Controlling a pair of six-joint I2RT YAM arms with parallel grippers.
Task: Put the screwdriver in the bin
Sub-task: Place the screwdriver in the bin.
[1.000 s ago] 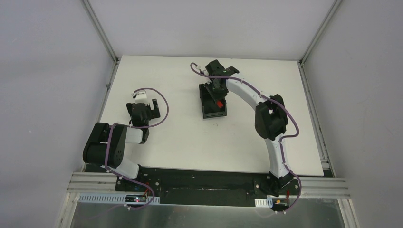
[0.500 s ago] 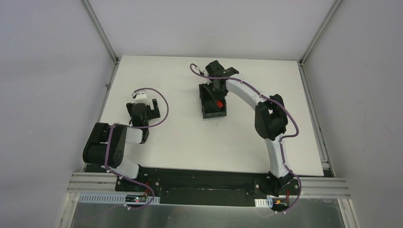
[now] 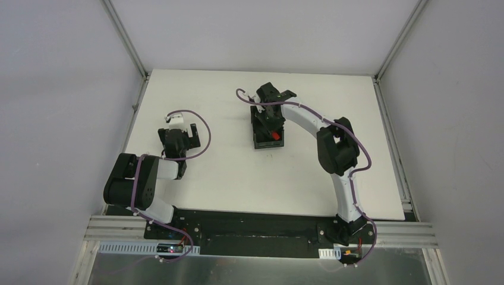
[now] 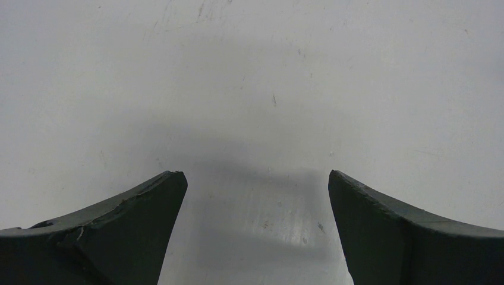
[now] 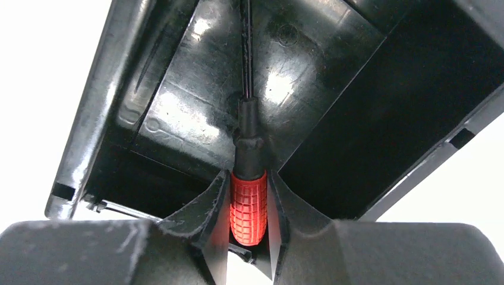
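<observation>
White tabletop point(image 3: 202, 107), grey walls point(image 3: 59, 89); screwdriver point(image 5: 248, 208) pokes into the black bin point(image 5: 178, 124), red handle pinched by right gripper point(image 5: 248, 178), left gripper point(image 4: 255, 184) spread wide.

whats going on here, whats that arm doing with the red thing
The right end effector is gripping a small screwdriver by its red handle, with the thin shaft pointing down into a black bin. The screwdriver is not yet released, so it hangs partly inside the bin. The left end effector is open over the bare white table and holds nothing.
</observation>
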